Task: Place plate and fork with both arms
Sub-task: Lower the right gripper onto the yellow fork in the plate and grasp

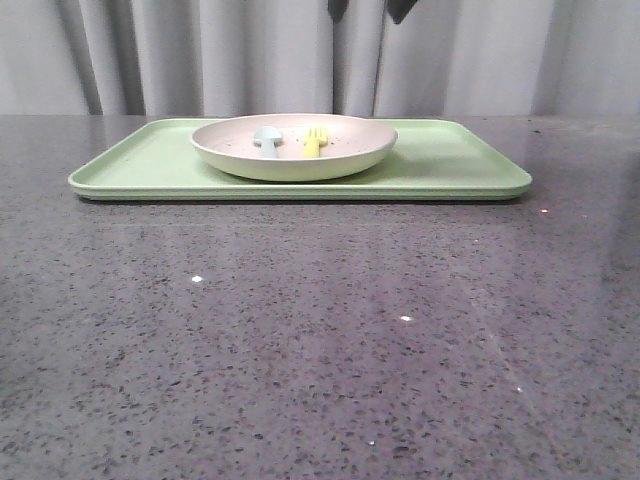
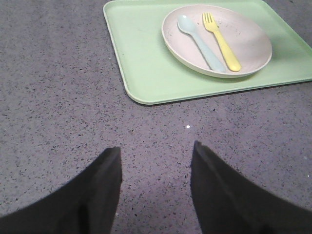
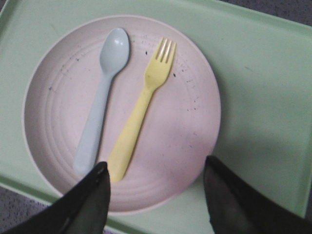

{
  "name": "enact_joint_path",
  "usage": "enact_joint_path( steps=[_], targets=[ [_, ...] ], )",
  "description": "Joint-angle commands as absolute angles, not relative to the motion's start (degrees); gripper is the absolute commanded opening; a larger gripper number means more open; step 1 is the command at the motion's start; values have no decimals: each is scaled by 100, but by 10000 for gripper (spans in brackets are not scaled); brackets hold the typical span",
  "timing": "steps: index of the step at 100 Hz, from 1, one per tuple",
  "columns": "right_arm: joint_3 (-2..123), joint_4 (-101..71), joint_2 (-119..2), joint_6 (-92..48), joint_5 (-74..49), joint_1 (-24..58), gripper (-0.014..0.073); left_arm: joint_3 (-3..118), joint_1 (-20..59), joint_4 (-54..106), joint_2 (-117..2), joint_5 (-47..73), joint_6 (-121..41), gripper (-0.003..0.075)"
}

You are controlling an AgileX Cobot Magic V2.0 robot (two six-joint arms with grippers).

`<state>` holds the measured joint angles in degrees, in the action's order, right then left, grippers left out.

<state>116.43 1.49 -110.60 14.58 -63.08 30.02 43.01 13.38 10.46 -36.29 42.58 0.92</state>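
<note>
One tray (image 2: 146,73), one plate (image 3: 185,146), one spoon (image 3: 100,102) and one fork (image 3: 141,105) were counted. The left gripper (image 2: 156,161) was held apart over bare table (image 2: 58,97), well short of the tray. The right gripper (image 3: 156,180) was spread above the plate, the fork's handle end just beside one finger.

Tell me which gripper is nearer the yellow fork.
Right. The right gripper hovers open over the plate at the fork handle; the left gripper is off the tray.
</note>
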Motion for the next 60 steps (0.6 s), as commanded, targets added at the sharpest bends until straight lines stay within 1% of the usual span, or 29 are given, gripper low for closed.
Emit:
enact_joint_path(
  steps=[1, 26, 60],
  targets=[
    [12161, 196, -11095, 1689, -6166, 3028, 436, 4438, 1329, 1169, -3623, 3894, 146, 333],
    [12655, 99, -11835, 2136, -6219, 3064, 436, 4438, 1329, 1178, -3623, 3882, 146, 333],
    [12669, -43, -12271, 2199, -6317, 3064, 436, 4438, 1329, 1408, -3623, 3882, 146, 333]
  ],
)
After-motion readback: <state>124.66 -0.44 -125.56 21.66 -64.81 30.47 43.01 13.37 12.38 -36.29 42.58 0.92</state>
